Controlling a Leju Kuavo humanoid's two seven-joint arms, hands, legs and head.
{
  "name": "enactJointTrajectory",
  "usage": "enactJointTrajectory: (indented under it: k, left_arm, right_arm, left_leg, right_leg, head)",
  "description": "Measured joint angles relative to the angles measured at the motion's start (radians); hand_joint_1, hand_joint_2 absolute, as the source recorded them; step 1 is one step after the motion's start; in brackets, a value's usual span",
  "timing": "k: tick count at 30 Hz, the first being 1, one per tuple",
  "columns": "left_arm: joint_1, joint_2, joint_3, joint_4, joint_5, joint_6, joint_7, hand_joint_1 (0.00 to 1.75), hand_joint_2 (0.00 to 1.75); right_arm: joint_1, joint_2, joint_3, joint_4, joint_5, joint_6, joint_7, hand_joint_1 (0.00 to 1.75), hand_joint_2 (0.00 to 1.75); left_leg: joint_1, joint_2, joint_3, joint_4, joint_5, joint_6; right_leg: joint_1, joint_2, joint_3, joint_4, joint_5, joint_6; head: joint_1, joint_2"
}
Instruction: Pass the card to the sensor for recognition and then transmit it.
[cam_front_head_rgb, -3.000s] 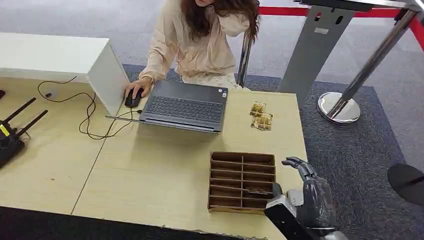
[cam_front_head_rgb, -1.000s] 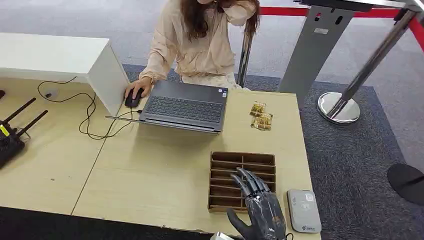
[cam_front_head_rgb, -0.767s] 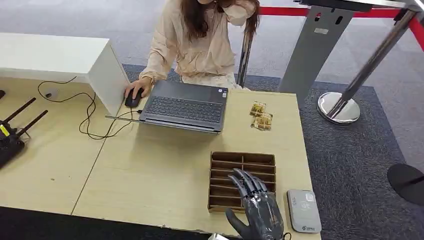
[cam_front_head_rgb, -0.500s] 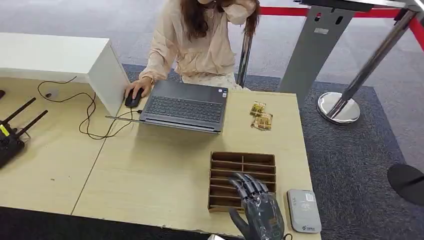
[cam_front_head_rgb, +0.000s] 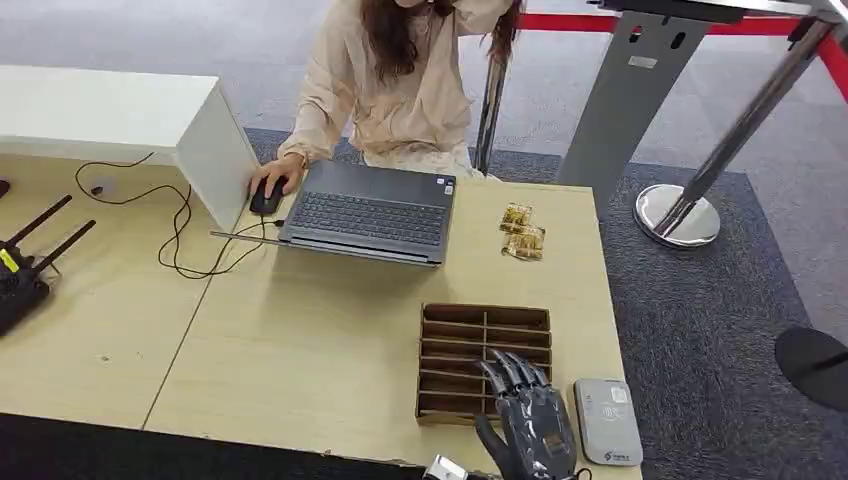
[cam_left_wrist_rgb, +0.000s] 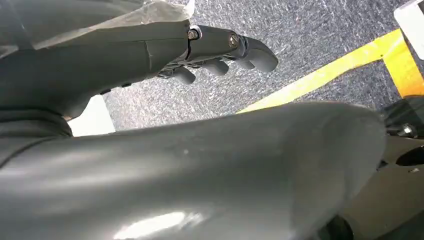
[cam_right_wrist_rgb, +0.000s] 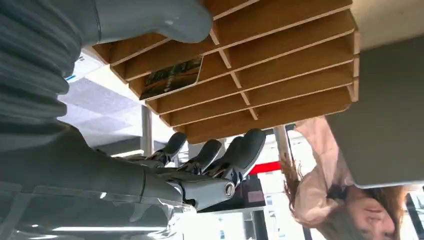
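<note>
A wooden slotted tray (cam_front_head_rgb: 485, 318) lies near the table's front right. My right hand (cam_front_head_rgb: 528, 430) hovers over its near right slots with fingers spread and holds nothing. In the right wrist view, a dark green and gold card (cam_right_wrist_rgb: 172, 77) lies in one slot of the tray (cam_right_wrist_rgb: 280, 65), between the thumb and the fingers (cam_right_wrist_rgb: 215, 152) of the right hand (cam_right_wrist_rgb: 200, 170). A grey card sensor (cam_front_head_rgb: 607, 420) lies flat just right of the tray. Two gold cards (cam_front_head_rgb: 523, 232) lie farther back on the table. My left hand (cam_left_wrist_rgb: 220, 47) hangs over grey carpet, fingers loosely extended and holding nothing.
A person (cam_front_head_rgb: 400, 90) sits behind the table with one hand on a mouse (cam_front_head_rgb: 265, 198) beside an open laptop (cam_front_head_rgb: 370, 212). A white box (cam_front_head_rgb: 150, 120), cables and a black router (cam_front_head_rgb: 20, 270) stand at the left. A stanchion base (cam_front_head_rgb: 678, 215) is beyond the right edge.
My right hand came from beside the tray's right edge, uncovering the sensor, to above the tray's near right slots. Over the last second it drifted slightly nearer and to the right.
</note>
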Motion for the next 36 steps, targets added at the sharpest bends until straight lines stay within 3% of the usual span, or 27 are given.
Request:
enactJointTrajectory:
  k: [36]
  left_arm:
    - [0.000,0.000,-0.014,0.000,0.006,0.000,0.005,0.00,0.00]
  right_arm:
    - [0.060,0.061,-0.156,0.078,0.073,-0.014,0.000,0.58,1.75]
  left_leg:
    - [0.000,0.000,0.000,0.000,0.000,0.000]
  right_leg:
    - [0.000,0.000,0.000,0.000,0.000,0.000]
  head:
    - [0.000,0.000]
